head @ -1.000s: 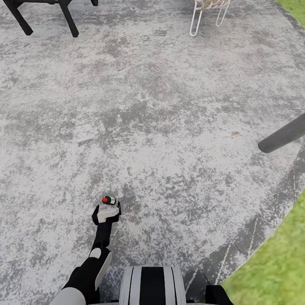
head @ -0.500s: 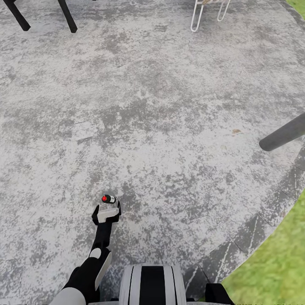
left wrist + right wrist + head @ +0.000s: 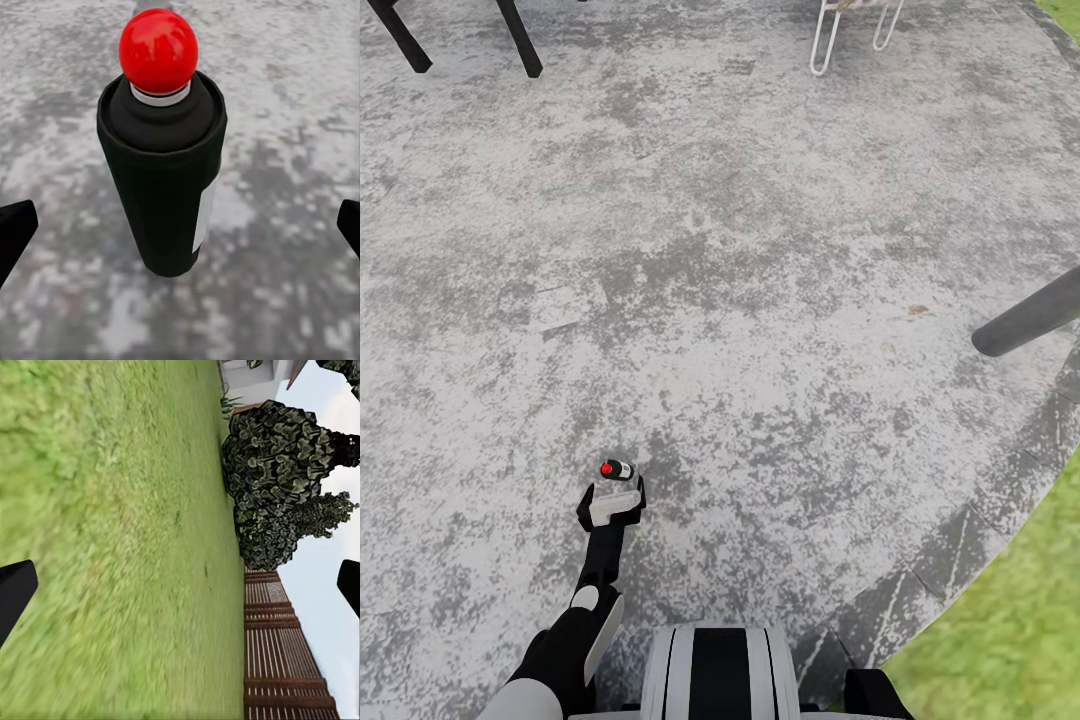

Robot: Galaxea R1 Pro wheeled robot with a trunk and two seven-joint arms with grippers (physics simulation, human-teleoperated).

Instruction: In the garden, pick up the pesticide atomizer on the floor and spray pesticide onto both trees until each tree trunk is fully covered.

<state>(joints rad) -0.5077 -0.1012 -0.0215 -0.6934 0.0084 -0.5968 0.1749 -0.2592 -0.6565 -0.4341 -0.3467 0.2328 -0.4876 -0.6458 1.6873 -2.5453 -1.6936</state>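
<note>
Currently the pesticide atomizer (image 3: 161, 142) is seen upright on the mottled grey paving (image 3: 760, 250), between the spread fingers of the left end effector (image 3: 610, 492); nothing is pinched.

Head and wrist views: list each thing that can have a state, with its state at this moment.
Spray bottle: upright on the paving, red cap on, not gripped.
Left gripper: open, fingers either side of the bottle, apart from it.
Right gripper: open, holding nothing, facing the lawn and fence.
White chair: standing on its legs.
</note>
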